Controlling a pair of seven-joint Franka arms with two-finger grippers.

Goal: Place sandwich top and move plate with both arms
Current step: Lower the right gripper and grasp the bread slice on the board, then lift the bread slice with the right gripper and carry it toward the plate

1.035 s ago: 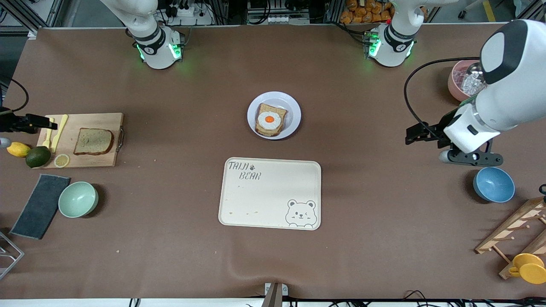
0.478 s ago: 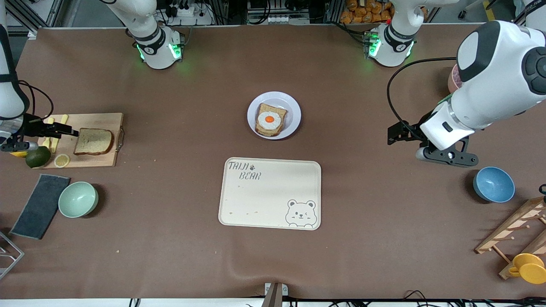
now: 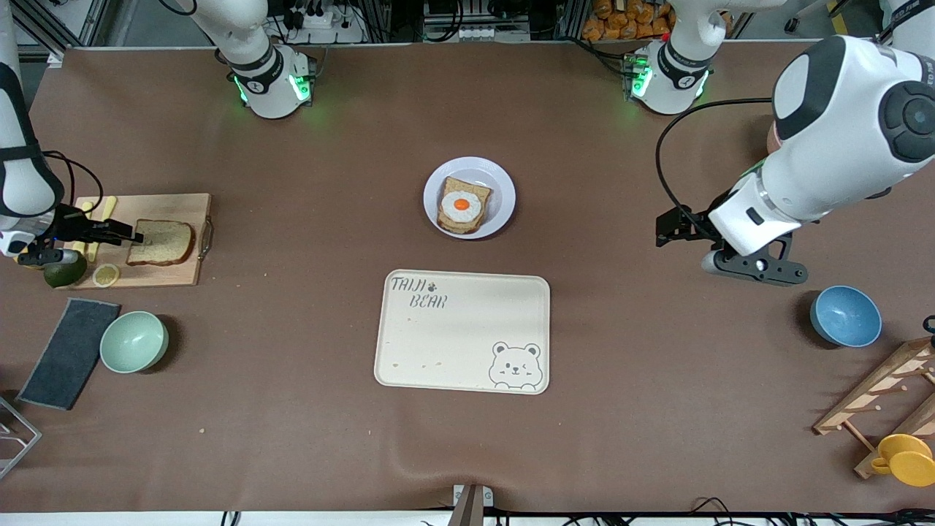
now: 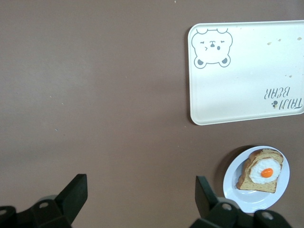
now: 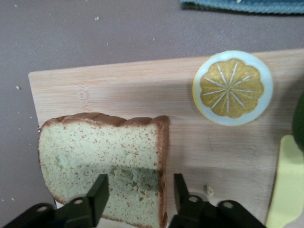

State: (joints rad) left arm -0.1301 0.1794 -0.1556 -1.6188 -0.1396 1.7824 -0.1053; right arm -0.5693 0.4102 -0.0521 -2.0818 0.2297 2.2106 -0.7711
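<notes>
1. Right claw, fingers apart, straddles the edge of the bread top on the board.
2. Left claw hangs wide open over bare tabletop.
3. Plate holds egg toast.

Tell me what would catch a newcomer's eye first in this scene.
Probably the fried egg on bread, on the plate mid-table, with the bear-print tray nearer the front camera. Next, the right pincer at the edge of the sandwich top on the cutting board toward the right arm's end, fingers astride the slice. The left pincer hangs open over bare table.
</notes>
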